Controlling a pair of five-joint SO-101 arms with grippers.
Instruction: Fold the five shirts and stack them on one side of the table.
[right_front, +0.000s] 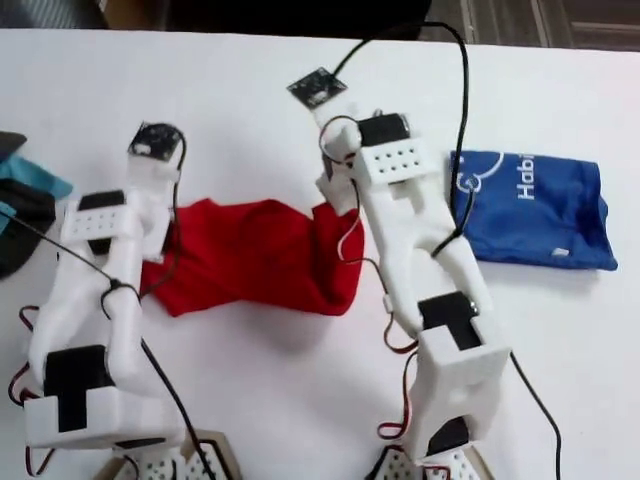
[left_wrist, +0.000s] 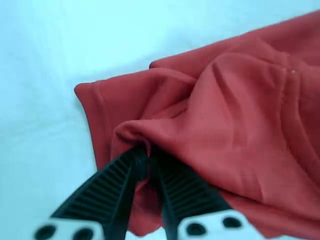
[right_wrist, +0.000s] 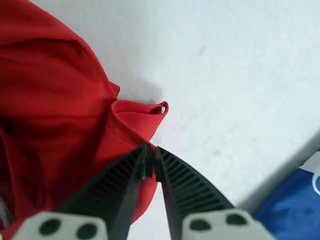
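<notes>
On the white table (right_front: 300, 400) the red shirt (right_front: 255, 255) lies rumpled and stretched between our two grippers. We judge it light, soft and limp: it will sag and bunch wherever it is unsupported, so the best holds are hems and corners, taken far apart to keep an edge taut. That is how we have it now: the left gripper (left_wrist: 148, 155) is clamped on a raised fold near one end, and the right gripper (right_wrist: 151, 152) is closed on the hem at the opposite end. The blue shirt (right_front: 530, 210) lies folded just beyond the right gripper, on the side away from the left one. Teal and dark cloth (right_front: 25, 195), probably more shirts, sits past the left gripper. We count one red shirt, one blue, an uncertain number in that cloth, and two grippers.
</notes>
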